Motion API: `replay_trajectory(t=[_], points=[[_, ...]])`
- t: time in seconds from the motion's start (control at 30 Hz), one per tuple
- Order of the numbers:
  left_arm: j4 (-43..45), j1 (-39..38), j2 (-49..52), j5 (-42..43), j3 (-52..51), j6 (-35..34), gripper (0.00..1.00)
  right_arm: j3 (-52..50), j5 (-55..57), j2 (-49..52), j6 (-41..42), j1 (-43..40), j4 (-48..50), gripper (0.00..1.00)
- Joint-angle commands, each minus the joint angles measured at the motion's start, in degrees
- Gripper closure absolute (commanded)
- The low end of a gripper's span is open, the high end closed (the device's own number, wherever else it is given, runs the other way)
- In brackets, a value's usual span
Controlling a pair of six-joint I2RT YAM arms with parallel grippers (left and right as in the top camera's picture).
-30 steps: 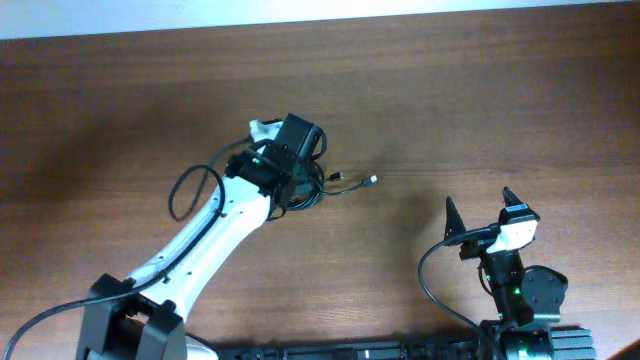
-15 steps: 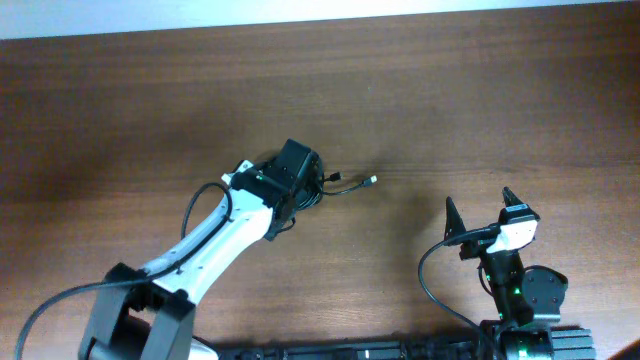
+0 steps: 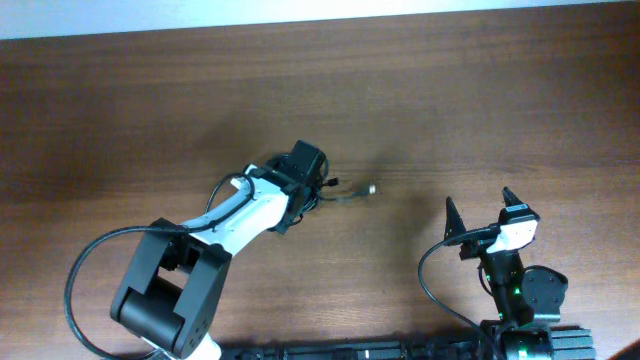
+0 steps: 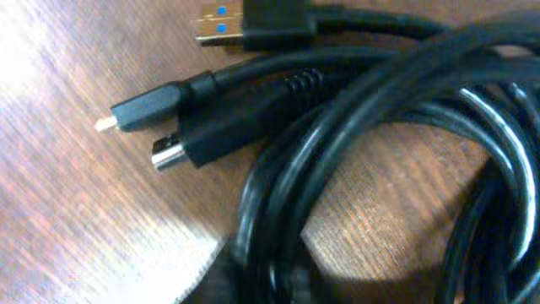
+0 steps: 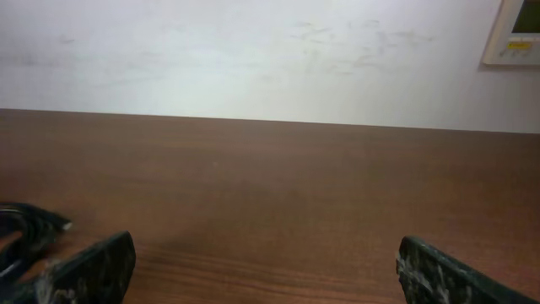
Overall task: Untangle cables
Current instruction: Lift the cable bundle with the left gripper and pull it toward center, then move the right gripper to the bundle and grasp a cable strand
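Crowding the tangled 3 thin black cables (image 4: 253, 114) for a grasp, left gripper (image 3: 306, 172), closure hidden; right gripper (image 3: 478, 202) sits released, well apart.

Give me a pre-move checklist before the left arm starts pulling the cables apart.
1. Cable bundle located: ok, it sits under the left hand.
2. Left hand's grip on the bundle: cannot tell, its fingertips show only as a blur in the left wrist view.
3. Plug tips outside the coils: ok, the USB plug and slim plug lie beside the loops in the left wrist view.
4. Bundle loosened: not ok, the loops overlap tightly.
5. Right hand ready: ok, jaws wide apart, empty, well clear of the bundle.
6. Outlying plug end clear: ok, it lies on bare table between the hands.
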Motion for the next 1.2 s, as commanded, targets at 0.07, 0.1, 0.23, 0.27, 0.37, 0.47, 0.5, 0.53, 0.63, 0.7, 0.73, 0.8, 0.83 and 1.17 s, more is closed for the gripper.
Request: replay_trajectory(t=[0.07, 0.1, 0.23, 0.27, 0.37, 0.47, 0.5, 0.53, 0.63, 0.7, 0.73, 0.8, 0.83, 1.17], points=[[-0.42, 5.2, -6.8, 1.68, -0.74, 28.96, 1.0, -0.5, 0.5, -0.37, 0.02, 0.52, -0.07, 0.02], [-0.57, 5.57, -9.35, 1.66, -0.74, 35.34, 1.0, -0.5, 0.5, -0.37, 0.02, 0.52, -0.07, 0.02], [-2.38, 5.79, -21.24, 1.68, -0.76, 60.22, 1.0, -0.5, 0.5, -0.37, 0.02, 0.52, -0.07, 0.02], [-3.74, 5.79, -24.96, 1.66, -0.74, 66.99, 1.0, -0.5, 0.5, -0.37, 0.02, 0.52, -0.07, 0.02], [-8.04, 5.79, -33.14, 1.68, -0.76, 74.99, 1.0, -0.5, 0.5, -0.37, 0.02, 0.52, -0.07, 0.02], [-10.88, 5.79, -37.4, 1.9, -0.76, 78.16, 1.0, -0.5, 0.5, -0.37, 0.02, 0.52, -0.07, 0.02], [-11.54, 5.79, -38.16, 3.43, -0.76, 80.26, 1.0, -0.5, 0.46, -0.37, 0.02, 0.52, -0.04, 0.02], [-12.02, 5.79, -38.86, 7.28, -0.76, 84.74, 1.0, -0.5, 0.48, -0.37, 0.02, 0.52, -0.04, 0.02], [-12.26, 5.79, -38.77, 26.18, -0.76, 99.56, 1.0, -0.5, -2.82, -0.37, 9.38, 0.52, 0.09, 0.02], [-11.93, 5.79, -38.58, 29.09, -0.76, 101.92, 1.0, -0.5, -7.37, -0.31, 22.25, 0.52, 0.24, 0.02], [-11.76, 5.79, -38.38, 28.17, -0.76, 101.94, 1.0, -0.5, -11.15, -0.13, 30.53, 0.52, 0.42, 0.02], [-11.82, 5.79, -37.94, 22.73, -0.76, 101.9, 1.0, -0.5, -18.36, -0.07, 41.53, 0.52, 0.57, 0.02], [-12.0, 5.79, -37.77, 20.17, -0.76, 101.88, 1.0, -0.5, -21.9, -0.07, 45.05, 0.52, 0.57, 0.02], [-10.64, 5.79, -37.64, 30.45, -0.83, 125.24, 1.0, -0.48, -37.13, -0.07, 46.64, 0.5, 1.77, 0.01]])
